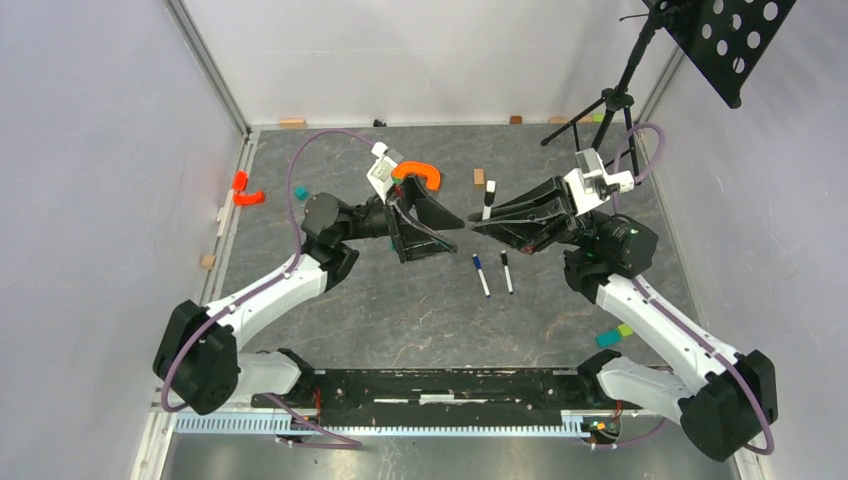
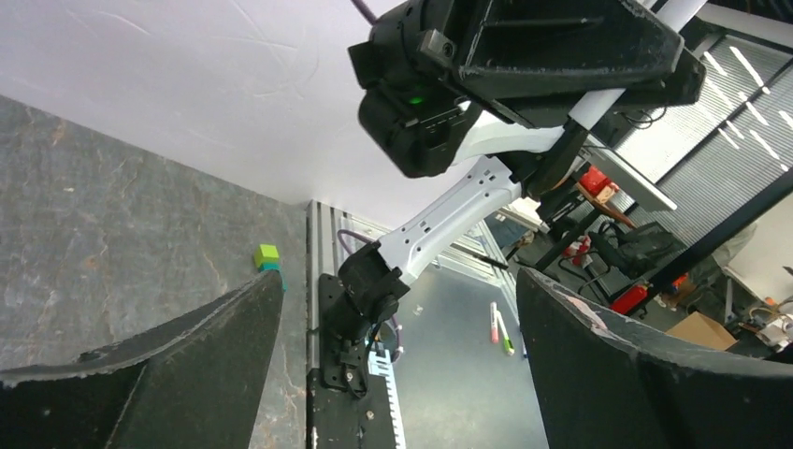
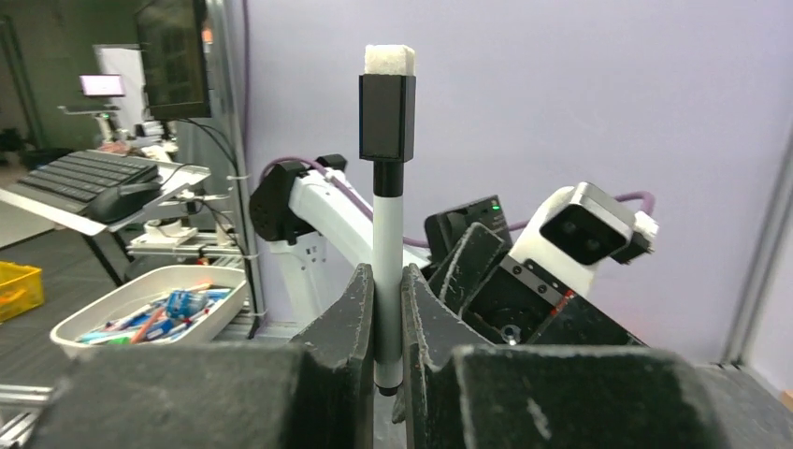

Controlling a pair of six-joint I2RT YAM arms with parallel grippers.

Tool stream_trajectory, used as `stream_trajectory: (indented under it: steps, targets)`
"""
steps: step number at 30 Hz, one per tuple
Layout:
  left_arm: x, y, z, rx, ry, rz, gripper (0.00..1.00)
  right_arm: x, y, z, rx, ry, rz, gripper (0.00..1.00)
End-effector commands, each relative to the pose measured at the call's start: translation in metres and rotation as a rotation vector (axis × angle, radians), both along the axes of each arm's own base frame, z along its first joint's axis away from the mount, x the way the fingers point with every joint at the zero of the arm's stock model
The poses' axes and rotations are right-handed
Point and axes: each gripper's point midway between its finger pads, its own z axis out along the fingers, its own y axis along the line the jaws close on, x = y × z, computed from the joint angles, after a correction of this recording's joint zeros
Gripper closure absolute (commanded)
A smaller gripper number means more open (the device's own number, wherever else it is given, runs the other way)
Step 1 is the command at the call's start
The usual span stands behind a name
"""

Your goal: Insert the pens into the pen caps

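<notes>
Top external view: the right gripper (image 1: 476,226) is recorded closed on a held pen (image 1: 487,210) above the middle of the table (image 1: 400,320). Its fingertips face those of the left gripper (image 1: 453,236), and the 2 sets are just beside each other. In the right wrist view the white barrel of the held pen is seen clamped upright between the 2 fingers (image 3: 351,299), with its lower end visible between them. A black cap (image 3: 387,117) with a white pad on top is seated on its upper end. The left gripper is shown in the left wrist view with its fingers (image 2: 234,327) spread wide and nothing held between them. 2 further pens are noted lying on the table nearer the arm bases, side by side but not touching: a blue-ended pen (image 1: 481,275) on the left and a black-ended pen (image 1: 506,271) on the right. Whether those coloured ends are caps or bare tips cannot be told. An orange curved piece (image 1: 420,172) is seen behind the left gripper, with a wooden block (image 1: 479,177) near it
</notes>
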Motion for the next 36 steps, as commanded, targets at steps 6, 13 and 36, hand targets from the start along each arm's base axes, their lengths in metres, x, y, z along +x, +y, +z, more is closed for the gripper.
stream_trajectory:
  steps: [6,13,36]
  targets:
    - [0.044,0.025,-0.001,0.031,-0.037,0.339,0.0,0.104,-0.022,-0.064,-0.203,0.327,-0.604,1.0]
    - [0.069,0.036,-0.011,0.075,-0.021,0.515,0.05,0.103,-0.026,-0.133,-0.321,0.47,-0.665,1.0]
    - [0.084,0.024,-0.033,0.143,0.084,0.505,0.32,0.085,0.026,-0.179,-0.467,0.485,-0.642,1.0]
